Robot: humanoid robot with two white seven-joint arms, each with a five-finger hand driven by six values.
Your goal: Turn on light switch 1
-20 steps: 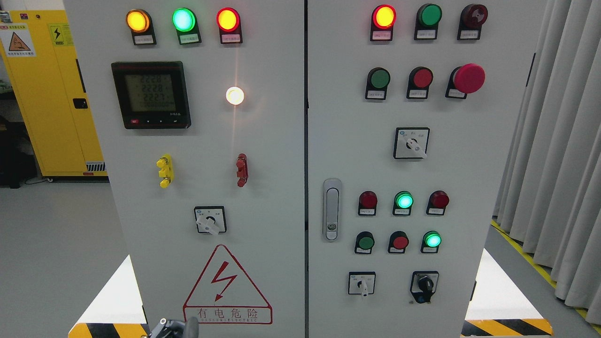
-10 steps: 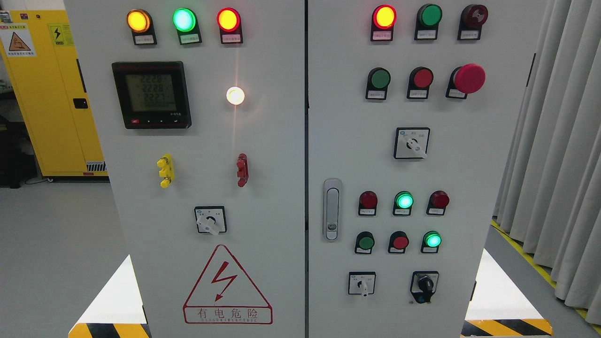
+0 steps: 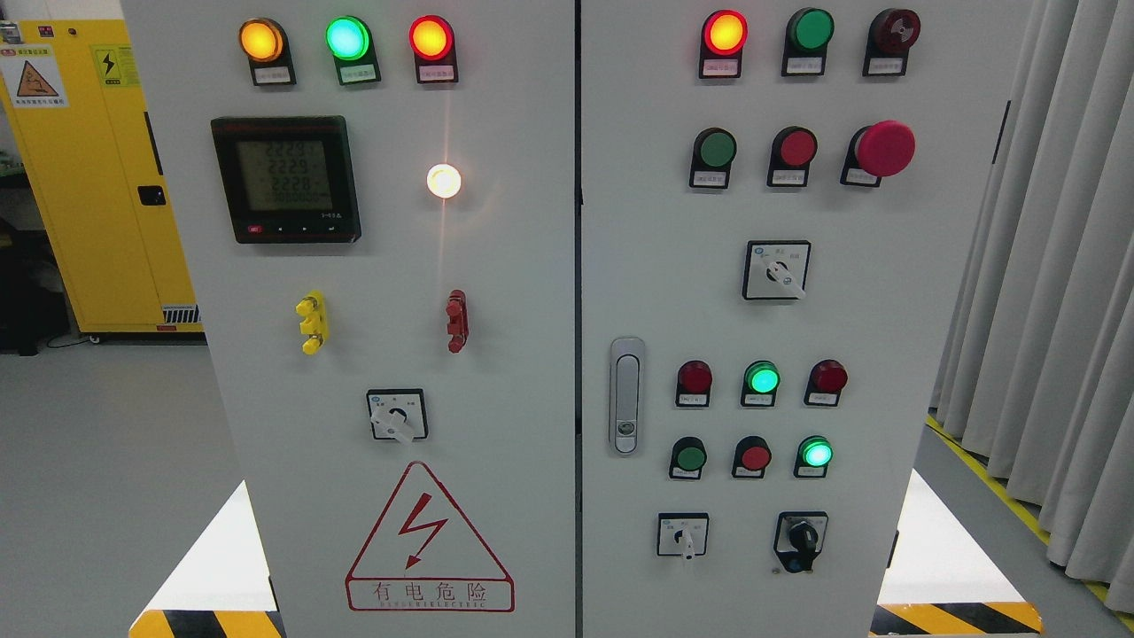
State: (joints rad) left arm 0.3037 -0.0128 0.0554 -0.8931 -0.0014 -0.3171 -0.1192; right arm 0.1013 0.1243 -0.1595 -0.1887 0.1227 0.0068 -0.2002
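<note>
Which control is light switch 1 cannot be read from the labels; a likely candidate is the white rotary selector (image 3: 682, 537) low on the right door of the cabinet (image 3: 496, 266), its short lever pointing straight down, long axis vertical. Beside it sits a black knob (image 3: 802, 538). Neither hand is in view, so their state and which is nearer cannot be told.

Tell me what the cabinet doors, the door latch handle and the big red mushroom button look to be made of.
Cabinet doors: probably painted sheet metal, matte light grey, flat and seamless, with a soft glare under the white lamp.
Door latch handle: looks like metal or metallised plastic, satin silver; I cannot tell which.
Mushroom button: likely moulded plastic, semi-gloss red, on a black base.
</note>
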